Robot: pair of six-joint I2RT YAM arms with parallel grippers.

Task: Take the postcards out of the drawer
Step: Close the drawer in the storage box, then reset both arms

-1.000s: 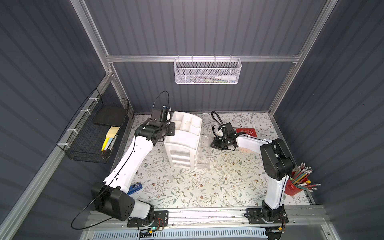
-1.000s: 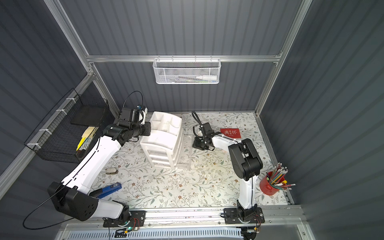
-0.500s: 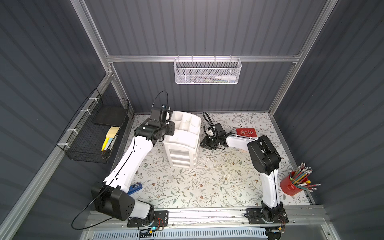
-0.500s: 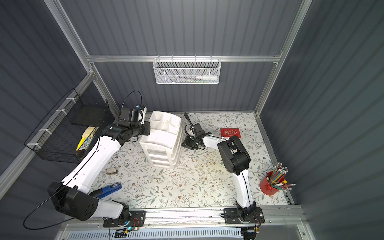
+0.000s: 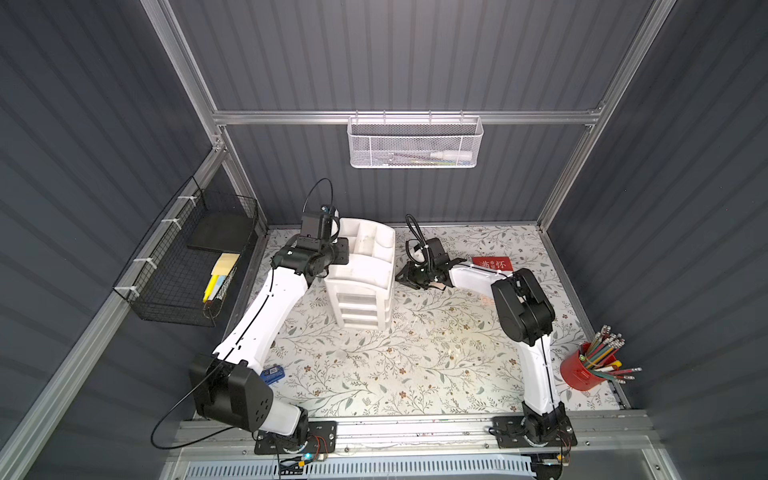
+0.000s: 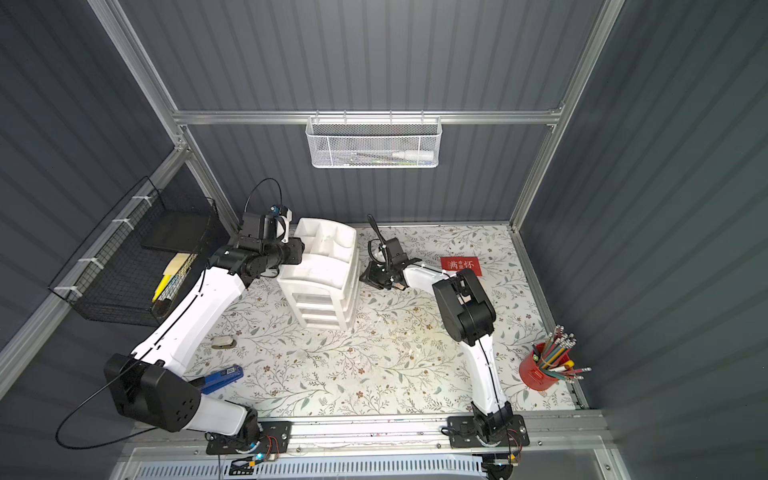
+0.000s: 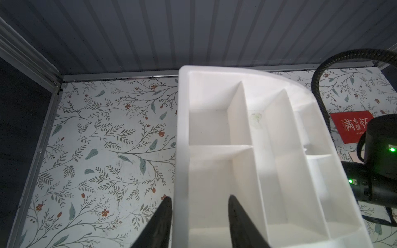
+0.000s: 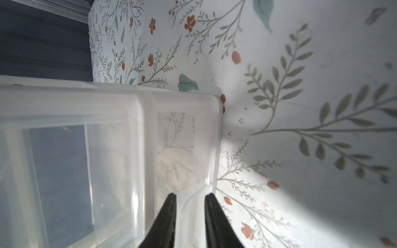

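Probably lab cell, aluminium frame (image 5: 407,117), grey panels (image 5: 395,54)

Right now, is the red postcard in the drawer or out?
Out. The red rectangular card with white Chinese characters lies flat on the floral table mat, apart from the white plastic drawer tower, in both top views.

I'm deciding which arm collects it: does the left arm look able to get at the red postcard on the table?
Probably not: the white organiser and the right arm stand between the left gripper and the red postcard.
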